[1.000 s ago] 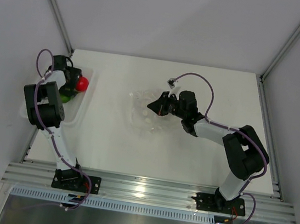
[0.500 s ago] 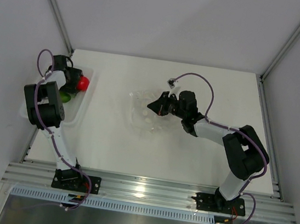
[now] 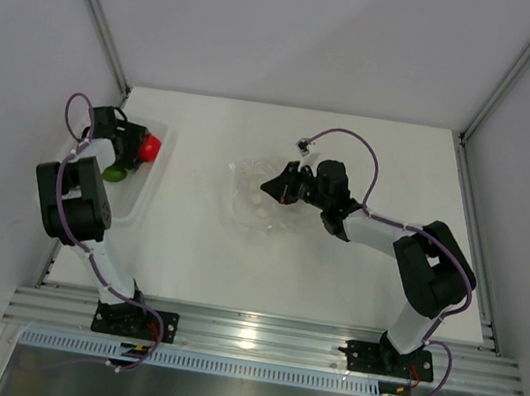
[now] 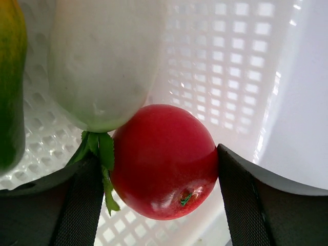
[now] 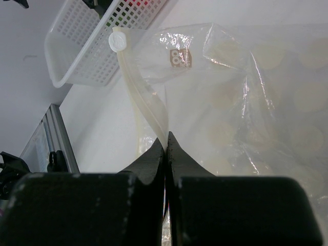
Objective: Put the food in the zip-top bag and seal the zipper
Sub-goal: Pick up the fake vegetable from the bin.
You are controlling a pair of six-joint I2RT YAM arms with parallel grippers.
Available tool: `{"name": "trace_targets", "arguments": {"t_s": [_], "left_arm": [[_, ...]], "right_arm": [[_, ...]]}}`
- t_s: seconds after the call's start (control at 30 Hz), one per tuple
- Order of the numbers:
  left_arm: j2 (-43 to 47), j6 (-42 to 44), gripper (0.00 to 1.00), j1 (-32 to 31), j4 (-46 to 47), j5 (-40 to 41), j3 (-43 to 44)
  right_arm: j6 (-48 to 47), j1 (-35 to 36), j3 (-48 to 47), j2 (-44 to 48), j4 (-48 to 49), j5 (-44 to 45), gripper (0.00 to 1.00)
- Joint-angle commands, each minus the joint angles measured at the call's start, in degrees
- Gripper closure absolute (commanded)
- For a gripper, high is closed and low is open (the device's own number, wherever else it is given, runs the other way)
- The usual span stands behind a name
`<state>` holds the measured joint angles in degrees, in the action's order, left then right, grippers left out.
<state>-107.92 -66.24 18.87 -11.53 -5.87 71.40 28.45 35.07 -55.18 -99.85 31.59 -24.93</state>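
Observation:
The red tomato [image 3: 148, 148] sits between the fingers of my left gripper [image 3: 137, 145] inside the white basket [image 3: 133, 206] at the far left. In the left wrist view both pads press the tomato [image 4: 164, 161]. The white oblong piece [image 4: 102, 61] lies against it, with green leaves [image 4: 100, 154] and the orange-and-green piece [image 4: 10, 87] beside it. The clear zip-top bag [image 3: 250, 201] lies mid-table. My right gripper [image 3: 268, 189] is shut on the bag's zipper strip [image 5: 141, 92], holding that edge raised; its fingers meet [image 5: 165, 139] on the strip, with the bag [image 5: 256, 102] spread beyond.
The perforated basket [image 5: 82, 56] stands left of the bag, against the table's left edge. A small wrist camera is mounted on the right gripper. Enclosure walls rise on both sides and behind. The aluminium rail [image 3: 256, 338] runs along the near edge.
My left arm's elbow has dropped towards the near left, and the tomato has shifted slightly right with the gripper. The right arm and bag have not moved.

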Motion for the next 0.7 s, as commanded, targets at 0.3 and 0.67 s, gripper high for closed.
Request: {"name": "trace_targets", "arguments": {"t_s": [0.3,0.67], "left_arm": [[14.48,5.59,0.37,0.55,5.46,-2.39,-5.3],[24.94,7.17,0.37,1.34,10.56,-7.93,-15.49]], "right_arm": [[-0.5,-0.26,-0.63,-0.69,2.95,-0.56,1.0],[-0.15,-0.26,-0.72,-1.13,3.3,-0.82,1.0]]}}
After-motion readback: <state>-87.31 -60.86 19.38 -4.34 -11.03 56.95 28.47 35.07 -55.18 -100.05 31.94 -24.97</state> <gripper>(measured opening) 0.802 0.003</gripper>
